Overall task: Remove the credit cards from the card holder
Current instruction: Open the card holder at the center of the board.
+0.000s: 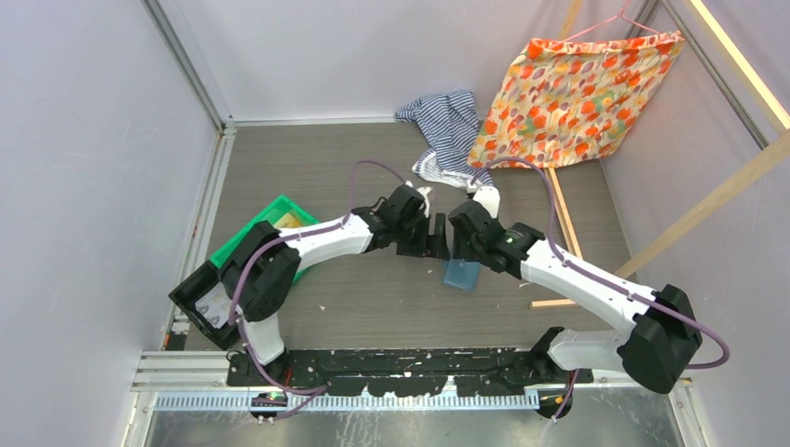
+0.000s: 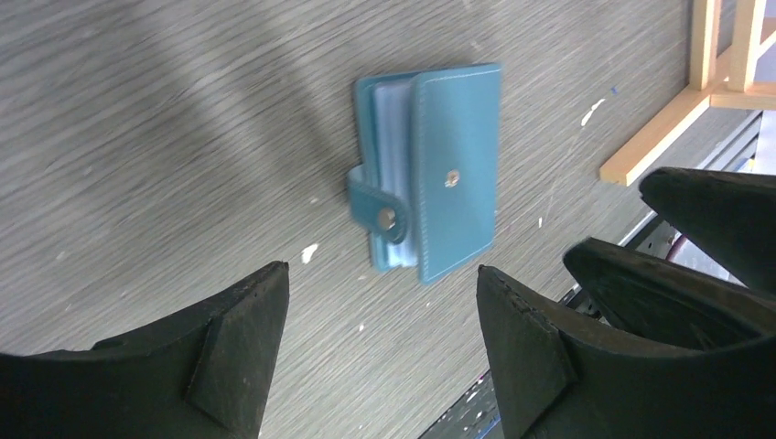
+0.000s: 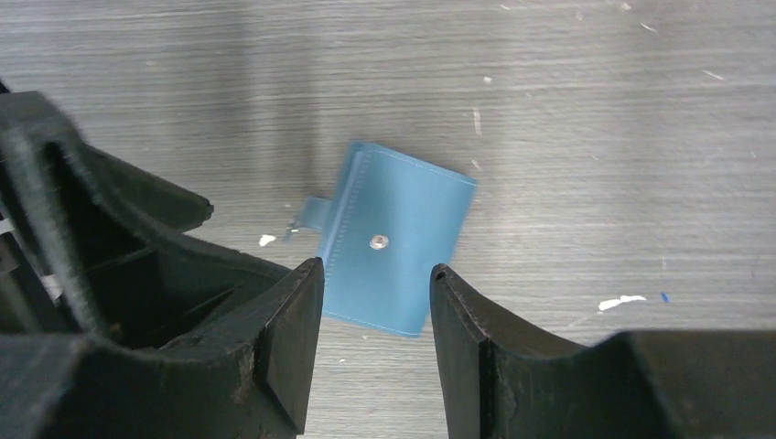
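The slate-blue card holder (image 1: 461, 275) lies folded on the wood-grain table, with its snap strap (image 2: 382, 208) hanging loose at one side. Pale inner sleeves (image 2: 389, 110) show between its covers; the credit cards are hidden. My left gripper (image 1: 435, 237) hovers just behind the holder, and in its wrist view the left gripper (image 2: 382, 273) is open and empty, short of the card holder (image 2: 453, 174). My right gripper (image 1: 458, 244) is close beside the left one. In its wrist view the right gripper (image 3: 377, 268) is open above the card holder (image 3: 398, 242), with nothing held.
A green bin (image 1: 270, 228) sits at the left near the left arm's base. A striped cloth (image 1: 447, 130) and an orange floral cloth on a hanger (image 1: 578, 98) lie at the back. Wooden slats (image 1: 708, 205) lean at the right, and one (image 1: 559, 223) lies on the table.
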`<state>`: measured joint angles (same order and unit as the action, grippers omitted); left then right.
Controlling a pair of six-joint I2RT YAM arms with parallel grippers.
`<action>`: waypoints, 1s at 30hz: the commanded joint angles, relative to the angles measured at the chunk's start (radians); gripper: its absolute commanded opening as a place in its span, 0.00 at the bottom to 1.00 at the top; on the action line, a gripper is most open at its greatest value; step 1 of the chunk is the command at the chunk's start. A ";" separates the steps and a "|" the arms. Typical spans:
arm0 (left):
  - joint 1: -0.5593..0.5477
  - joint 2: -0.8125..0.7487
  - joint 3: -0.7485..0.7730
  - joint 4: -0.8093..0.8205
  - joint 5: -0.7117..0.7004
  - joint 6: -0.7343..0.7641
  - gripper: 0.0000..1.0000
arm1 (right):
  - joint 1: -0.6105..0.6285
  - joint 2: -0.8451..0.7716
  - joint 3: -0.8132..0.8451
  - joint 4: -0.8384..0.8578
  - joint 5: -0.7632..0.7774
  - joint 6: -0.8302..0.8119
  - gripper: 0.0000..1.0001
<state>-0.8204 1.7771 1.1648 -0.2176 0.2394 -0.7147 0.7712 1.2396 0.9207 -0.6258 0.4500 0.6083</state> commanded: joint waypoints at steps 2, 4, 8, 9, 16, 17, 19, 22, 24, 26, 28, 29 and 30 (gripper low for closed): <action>-0.023 0.072 0.120 0.008 0.013 0.067 0.74 | -0.101 -0.093 -0.048 -0.037 -0.006 0.071 0.52; -0.023 0.101 0.146 -0.003 0.021 0.077 0.72 | -0.147 -0.126 -0.067 -0.040 -0.035 0.074 0.52; -0.028 0.143 0.176 -0.032 0.027 0.096 0.67 | -0.218 -0.166 -0.089 -0.065 -0.066 0.065 0.53; -0.029 0.156 0.183 -0.045 0.025 0.102 0.65 | -0.228 -0.174 -0.091 -0.070 -0.066 0.060 0.53; -0.031 0.188 0.183 -0.031 0.005 0.099 0.49 | -0.251 -0.192 -0.088 -0.079 -0.075 0.051 0.54; -0.031 0.188 0.182 -0.024 0.005 0.098 0.45 | -0.252 -0.191 -0.089 -0.076 -0.077 0.052 0.53; -0.031 0.190 0.195 -0.028 0.003 0.099 0.34 | -0.251 -0.186 -0.091 -0.071 -0.086 0.054 0.53; -0.031 0.191 0.207 -0.040 0.003 0.099 0.07 | -0.251 -0.177 -0.087 -0.064 -0.100 0.055 0.54; -0.030 0.179 0.217 -0.065 0.004 0.103 0.01 | -0.251 -0.172 -0.080 -0.063 -0.109 0.055 0.54; -0.029 0.143 0.213 -0.086 0.010 0.105 0.00 | -0.251 -0.167 -0.072 -0.060 -0.120 0.051 0.53; -0.024 0.069 0.191 -0.091 0.020 0.091 0.00 | -0.252 -0.154 -0.065 -0.054 -0.142 0.047 0.54; -0.022 0.032 0.177 -0.088 0.024 0.081 0.00 | -0.251 -0.152 -0.062 -0.045 -0.158 0.046 0.55; -0.020 -0.003 0.164 -0.087 0.025 0.074 0.00 | -0.252 -0.147 -0.062 -0.035 -0.175 0.047 0.56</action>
<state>-0.8482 1.9450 1.3396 -0.3008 0.2447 -0.6224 0.5232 1.0767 0.8299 -0.7033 0.3267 0.6571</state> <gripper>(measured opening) 0.036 0.542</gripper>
